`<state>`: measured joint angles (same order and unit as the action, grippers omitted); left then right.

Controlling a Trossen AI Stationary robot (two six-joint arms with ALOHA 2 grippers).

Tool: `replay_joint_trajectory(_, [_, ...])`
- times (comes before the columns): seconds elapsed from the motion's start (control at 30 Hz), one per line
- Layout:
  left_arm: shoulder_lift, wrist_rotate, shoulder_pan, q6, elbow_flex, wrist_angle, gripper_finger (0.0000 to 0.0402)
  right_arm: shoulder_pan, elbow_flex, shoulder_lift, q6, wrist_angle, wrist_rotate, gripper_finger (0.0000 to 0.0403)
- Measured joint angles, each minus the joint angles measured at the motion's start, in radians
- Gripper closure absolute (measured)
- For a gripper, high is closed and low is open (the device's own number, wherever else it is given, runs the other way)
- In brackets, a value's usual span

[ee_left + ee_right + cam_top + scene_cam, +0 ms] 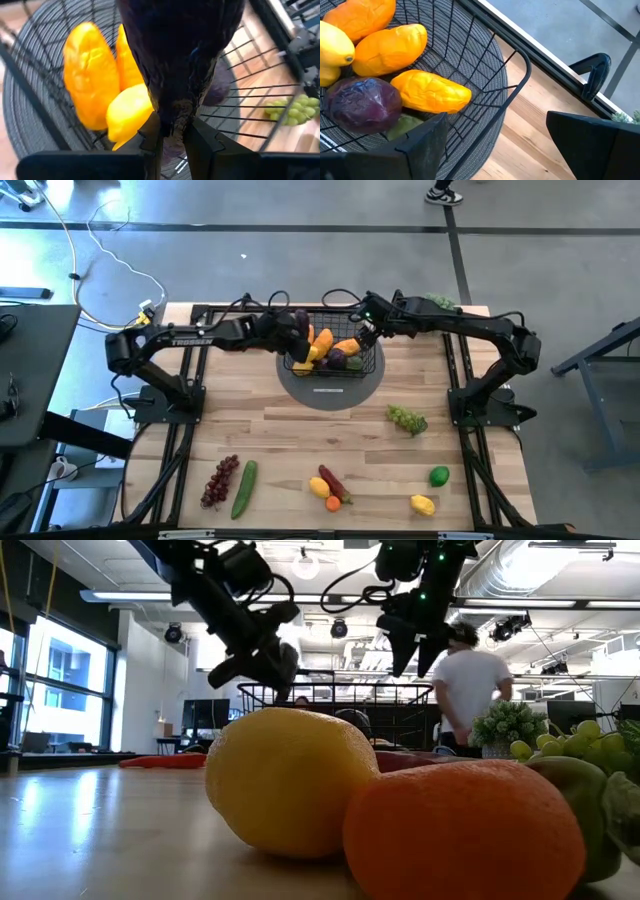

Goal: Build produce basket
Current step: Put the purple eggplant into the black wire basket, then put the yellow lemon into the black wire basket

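1. Far left at about eight o'clock on the table point(300, 430), a bunch of dark red grapes point(220, 480) and a green cucumber point(244, 487) lie side by side, untouched.
2. The left gripper point(300, 330) hangs over the left end of the basket point(372, 366), its fingers point(205, 145) pinched narrow on the tip of a dark purple eggplant point(180, 50). The eggplant looks smooth, glossy and light; I'd guess it could slip from so small a hold on a tapering end, and a grip nearer the thick middle would be safer.
3. The basket sits at twelve o'clock on a round grey mat point(300, 392). Inside lie a yellow lemon point(332, 50), orange mangoes point(387, 47) and a purple plum point(362, 105). Its stiff wire sides should keep round fruit from rolling out.
4. At six o'clock, a red chili point(334, 484) lies with a small yellow fruit and an orange one.
5. The right gripper point(368, 330) hovers at the basket's right edge, fingers spread wide and empty.
6. Green grapes point(407, 419) lie at three o'clock: soft and lumpy, best taken across the cluster.
7. A lime point(439, 476) and a second lemon point(423, 504) wait at five o'clock.
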<state>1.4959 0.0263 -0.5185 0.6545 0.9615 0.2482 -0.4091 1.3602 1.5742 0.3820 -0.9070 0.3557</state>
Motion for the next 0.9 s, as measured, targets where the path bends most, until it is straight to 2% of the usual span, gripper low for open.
replay_joint_trajectory(0.2, [0.019,0.022,-0.011,0.05,0.0,0.004,0.0347,-0.003,0.0,0.0,-0.024,-0.001,0.0,0.0084])
replay_joint_trajectory(0.67, [0.018,0.007,-0.012,0.114,0.0,0.017,0.0253,-0.003,0.0,0.0,-0.095,-0.028,0.0,0.0084])
replay_joint_trajectory(0.9, [0.017,0.014,-0.016,0.103,0.028,0.018,0.0242,-0.003,0.0,-0.002,-0.095,-0.049,0.0,0.0084])
